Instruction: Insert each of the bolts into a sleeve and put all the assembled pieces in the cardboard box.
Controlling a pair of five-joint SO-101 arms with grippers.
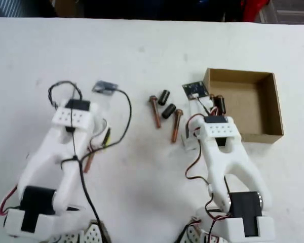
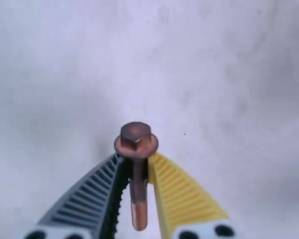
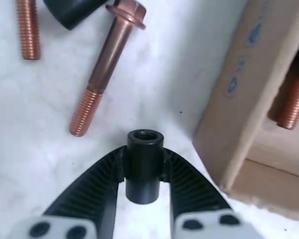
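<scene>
My left gripper (image 2: pixel 134 162) is shut on a copper bolt (image 2: pixel 135 169), its hex head beyond the grey and yellow fingertips, above bare table. In the high view that bolt (image 1: pixel 89 161) shows under the left arm. My right gripper (image 3: pixel 144 167) is shut on a black sleeve (image 3: pixel 144 169), bore facing out, just outside the cardboard box (image 3: pixel 239 99). Two loose bolts (image 1: pixel 155 111) (image 1: pixel 177 125) and two loose sleeves (image 1: pixel 164 96) (image 1: pixel 168 111) lie between the arms. One of these bolts (image 3: pixel 109 64) lies just beyond the held sleeve. A bolt in a sleeve (image 1: pixel 220 103) lies in the box (image 1: pixel 276 106).
The white table (image 1: pixel 142 45) runs wide and bare behind the arms. Loose cables (image 1: pixel 124 114) hang off the left arm, and red wires (image 1: pixel 195 167) off the right arm. The box's tall wall stands close beside the right gripper.
</scene>
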